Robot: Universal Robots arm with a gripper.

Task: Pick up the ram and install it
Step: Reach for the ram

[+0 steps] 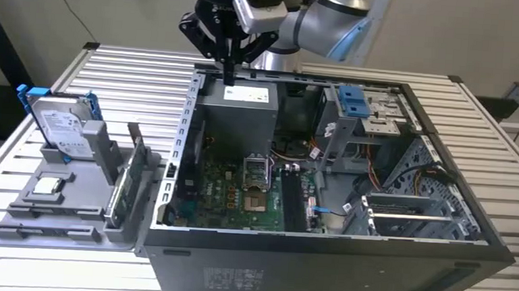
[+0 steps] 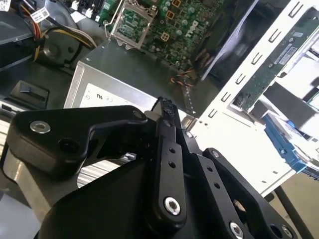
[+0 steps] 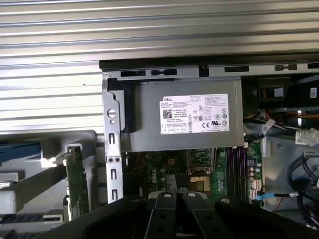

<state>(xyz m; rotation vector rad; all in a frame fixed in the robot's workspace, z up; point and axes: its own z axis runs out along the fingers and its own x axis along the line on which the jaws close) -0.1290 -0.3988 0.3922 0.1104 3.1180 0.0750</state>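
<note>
- The ram (image 1: 137,143) is showing in the exterior view as a long, narrow, very thin stick, dark green-black in colour.
- It is standing upright on its long edge and is facing the camera with its long side.
- It is sitting in the gray holder (image 1: 81,182) on the exterior view's left, outside the computer case (image 1: 324,271).
- It is standing in a long, low slot at the holder's front, nearer the camera than the silver hard drive (image 1: 62,130) and the wider green board (image 1: 119,194) held in the same holder.
</note>
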